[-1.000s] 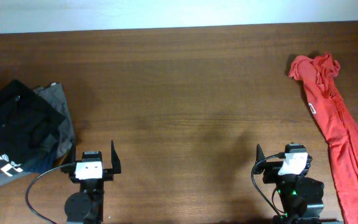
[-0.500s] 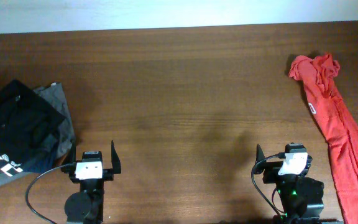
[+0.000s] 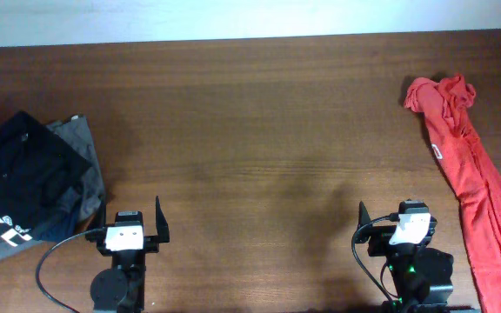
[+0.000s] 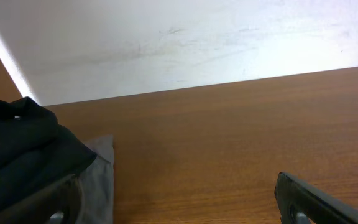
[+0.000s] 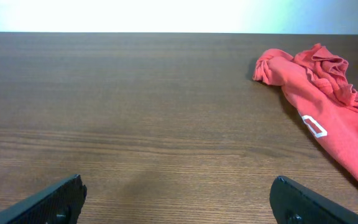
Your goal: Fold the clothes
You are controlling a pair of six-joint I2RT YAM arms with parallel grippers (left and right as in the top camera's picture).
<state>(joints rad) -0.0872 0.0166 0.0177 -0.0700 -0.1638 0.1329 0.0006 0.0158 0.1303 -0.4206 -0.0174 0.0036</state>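
Observation:
The clothes show as a black garment [image 3: 24, 183] with white lettering, heaped on a grey one [image 3: 83, 143] at the table's left edge, and a red garment [image 3: 459, 165] stretched along the right edge. My left gripper [image 3: 131, 217] stands open near the front edge, just right of the black heap. In the left wrist view the black garment [image 4: 17, 143] and the grey fabric [image 4: 101, 177] lie ahead to the left of the open left gripper [image 4: 179, 202]. My right gripper [image 3: 396, 219] is open, left of the red garment [image 5: 328, 115]. Nothing lies between the right gripper [image 5: 178, 199] fingers.
The brown wooden table [image 3: 250, 130] runs wide between the two piles. A pale wall [image 4: 179, 43] borders its far edge. Black cables [image 3: 50, 261] loop beside each arm base at the front.

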